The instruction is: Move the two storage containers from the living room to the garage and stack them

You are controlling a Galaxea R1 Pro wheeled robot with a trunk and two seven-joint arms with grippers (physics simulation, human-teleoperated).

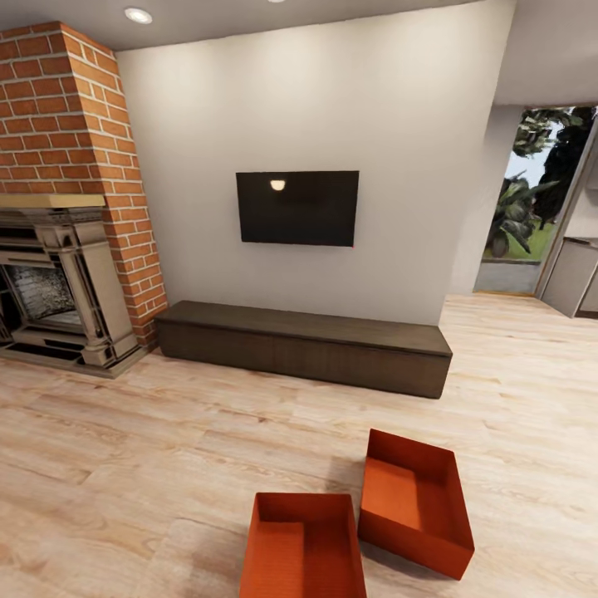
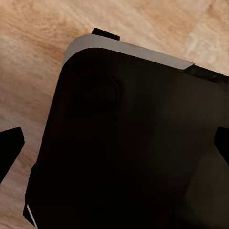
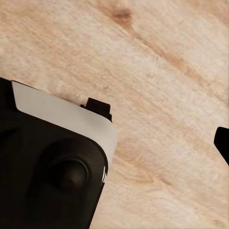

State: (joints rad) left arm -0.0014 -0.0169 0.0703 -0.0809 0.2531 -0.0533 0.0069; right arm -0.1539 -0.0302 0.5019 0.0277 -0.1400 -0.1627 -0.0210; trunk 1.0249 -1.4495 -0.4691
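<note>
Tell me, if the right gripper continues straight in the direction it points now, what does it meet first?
Probably the pale wood-plank floor: the right wrist view looks along the fingers at bare planks. The robot's own black base lies to one side of that line. Depth is unclear.

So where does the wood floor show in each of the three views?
Head view: wood floor across the lower half, under both bins.
Left wrist view: along the edges, around the robot's dark base.
Right wrist view: most of the picture.
Shared landmark: the pale planks.
</note>
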